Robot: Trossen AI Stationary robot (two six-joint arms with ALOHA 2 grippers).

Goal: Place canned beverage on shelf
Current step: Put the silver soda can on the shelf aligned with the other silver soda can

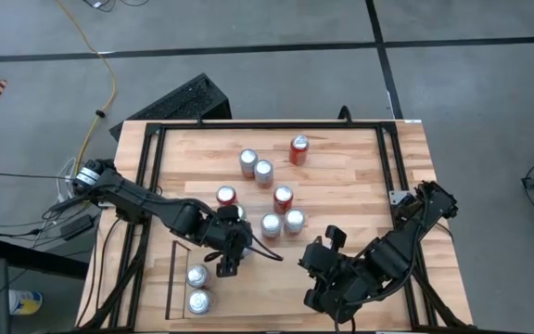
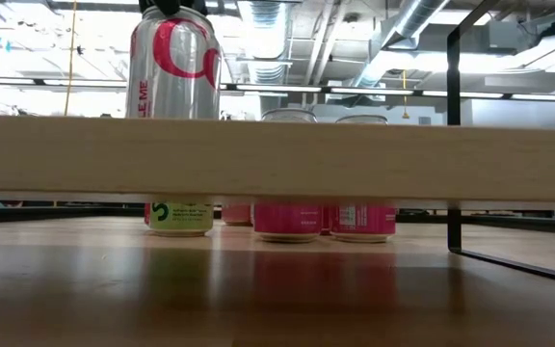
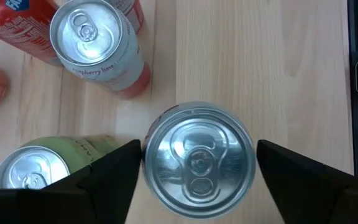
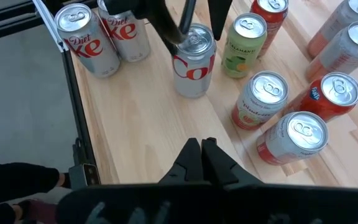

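A silver can with red lettering (image 4: 192,62) stands upright on the raised wood shelf, its top (image 3: 197,163) seen from above. My left gripper (image 3: 197,152) hangs over it, open, one finger on each side of the can's top; in the high view the gripper (image 1: 225,263) hides the can. The shelf (image 1: 182,288) lies along the near side of the table, and two more silver cans (image 1: 197,276) stand on it. My right gripper (image 4: 202,152) is shut on nothing and waits above the near right of the table (image 1: 330,237). My left gripper comes from above, slanting down, with its fingers (image 3: 114,171) on opposite sides of the can's rim (image 3: 151,146). One finger stands right at the rim and the other a little off. I cannot tell whether either touches it. The can stands on the shelf.
A green can (image 4: 244,40) stands right beside the flanked can. Several red, pink and silver cans (image 1: 283,198) crowd the table's middle. A black metal frame (image 1: 383,139) runs round the tabletop. In the low view a pale plank (image 2: 355,159) crosses the picture.
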